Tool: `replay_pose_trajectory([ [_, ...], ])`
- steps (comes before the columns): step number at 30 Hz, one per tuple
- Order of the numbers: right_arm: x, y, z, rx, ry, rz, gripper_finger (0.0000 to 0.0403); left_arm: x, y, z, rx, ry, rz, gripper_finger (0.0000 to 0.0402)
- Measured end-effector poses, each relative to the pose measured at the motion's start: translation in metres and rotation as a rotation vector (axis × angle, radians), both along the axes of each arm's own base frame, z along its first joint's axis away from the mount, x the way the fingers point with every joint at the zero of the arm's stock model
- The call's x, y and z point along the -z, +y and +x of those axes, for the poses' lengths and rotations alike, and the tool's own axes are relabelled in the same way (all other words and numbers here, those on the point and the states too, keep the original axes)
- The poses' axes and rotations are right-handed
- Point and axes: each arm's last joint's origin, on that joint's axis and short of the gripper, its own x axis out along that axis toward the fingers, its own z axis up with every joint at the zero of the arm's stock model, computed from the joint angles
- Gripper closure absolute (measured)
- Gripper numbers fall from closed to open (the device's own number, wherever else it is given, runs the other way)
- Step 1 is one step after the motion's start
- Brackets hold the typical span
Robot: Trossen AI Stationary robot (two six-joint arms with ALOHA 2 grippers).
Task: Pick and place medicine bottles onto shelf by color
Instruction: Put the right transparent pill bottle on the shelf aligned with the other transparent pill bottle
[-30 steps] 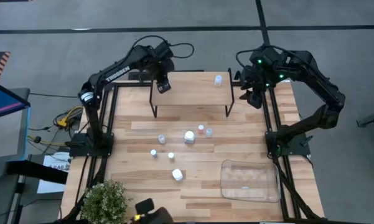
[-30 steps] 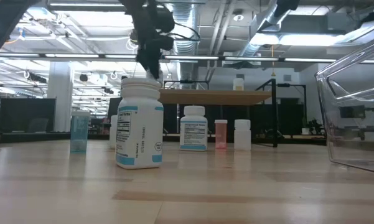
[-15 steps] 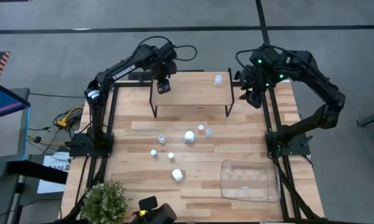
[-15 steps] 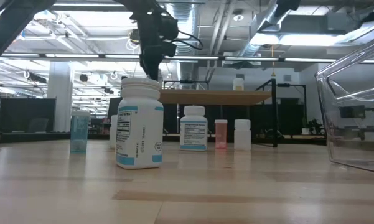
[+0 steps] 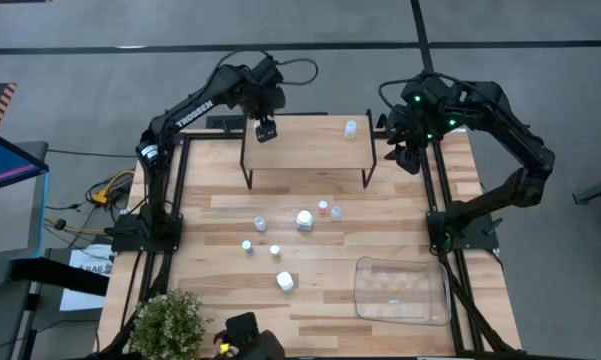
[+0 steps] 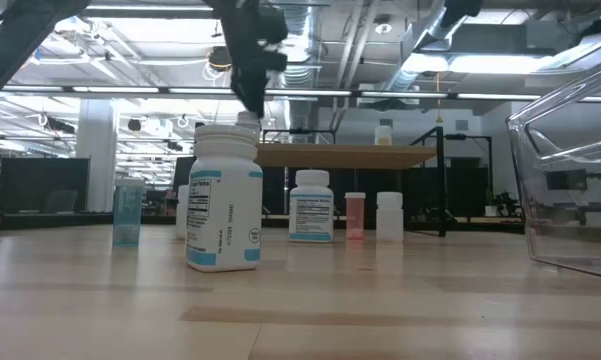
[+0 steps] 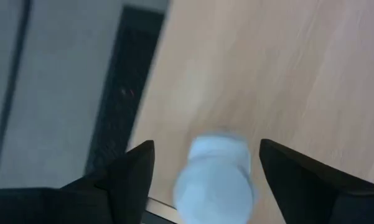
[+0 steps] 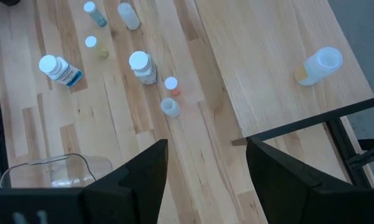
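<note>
The shelf [image 5: 310, 140] stands at the table's far side. My left gripper [image 5: 266, 128] hangs open over its left end. A white medicine bottle [image 7: 215, 180] stands on the board between the spread fingers, apart from both; in the high view the gripper hides it. Another bottle [image 5: 351, 127] stands on the shelf's right part. Several more stand on the table in front of the shelf, among them a chunky white one [image 5: 304, 219], an orange one [image 5: 323, 207] with a white cap and a white one [image 5: 284, 282]. My right gripper [image 5: 410, 160] waits open beyond the shelf's right end.
A clear plastic tray [image 5: 402, 290] sits at the near right. A potted plant [image 5: 170, 325] stands at the table's near left corner. The shelf's black legs [image 5: 248, 170] stand between the board and the loose bottles.
My left gripper has opened, let go of the white bottle and risen a little above the shelf's left end. The bottle stays standing on the board.
</note>
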Motion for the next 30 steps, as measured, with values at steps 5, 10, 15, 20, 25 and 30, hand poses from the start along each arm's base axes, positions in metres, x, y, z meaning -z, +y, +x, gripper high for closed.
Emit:
replay_pose_trajectory([
  [5, 0.000, 0.000, 0.000, 0.000, 0.000, 0.000, 0.0165, -0.045, -0.018, 0.000, 0.017, -0.121, 0.058, 0.0115],
  [10, 0.000, 0.000, 0.000, 0.031, -0.004, 0.020, 0.0165, -0.066, -0.053, -0.005, 0.040, -0.228, -0.033, 0.0117],
  [15, 0.000, 0.000, 0.000, 0.071, -0.008, 0.046, 0.0165, -0.064, -0.085, -0.005, 0.060, -0.133, -0.116, 0.0129],
  [20, 0.001, 0.001, -0.002, 0.144, 0.004, 0.102, 0.0165, -0.059, -0.114, 0.006, 0.127, -0.087, -0.153, 0.0146],
  [25, 0.000, 0.010, -0.002, 0.172, 0.007, 0.149, 0.0165, -0.063, -0.140, 0.012, 0.188, -0.088, -0.135, 0.0161],
  [30, -0.005, 0.028, -0.007, 0.160, -0.013, 0.151, 0.0165, -0.069, -0.160, 0.012, 0.216, -0.110, -0.147, 0.0166],
])
